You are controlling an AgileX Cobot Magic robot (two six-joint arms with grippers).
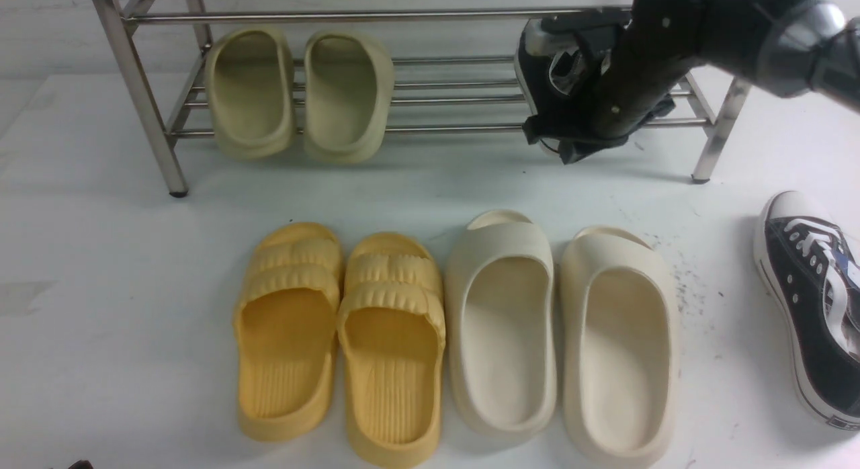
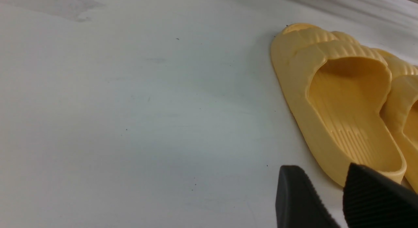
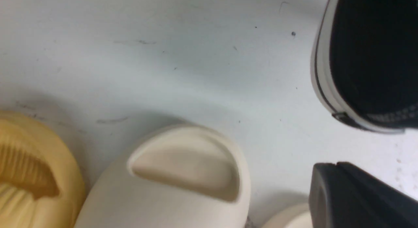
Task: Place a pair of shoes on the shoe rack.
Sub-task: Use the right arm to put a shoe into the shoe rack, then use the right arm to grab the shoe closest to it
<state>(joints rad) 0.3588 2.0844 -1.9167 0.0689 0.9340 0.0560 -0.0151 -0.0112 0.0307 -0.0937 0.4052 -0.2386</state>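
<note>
Resting on the lower tier of the shiny stainless-steel shoe rack, toward its left, is a pair of pale olive foam slides, smooth and rounded, overhanging the front bar. At the rack's right end the right gripper is up against one black canvas sneaker with a white rubber sole, which sits tilted across the same thin round bars. The arm hides much of it, so I cannot tell whether the jaws are clamped on it or loose.

The second black canvas sneaker lies on the white table at the near right, well apart from the rack. Its white toe cap points far, its white laces are crossed, and the frame edge cuts it off.

Side by side in the near middle are the yellow ribbed slippers and, to their right, the cream foam slides, matte and thick-walled.

The tabletop is pale, scuffed and speckled with dark marks.

The left gripper hovers low beside the left yellow slipper. Its black ridged fingers are partly open and hold nothing.
</note>
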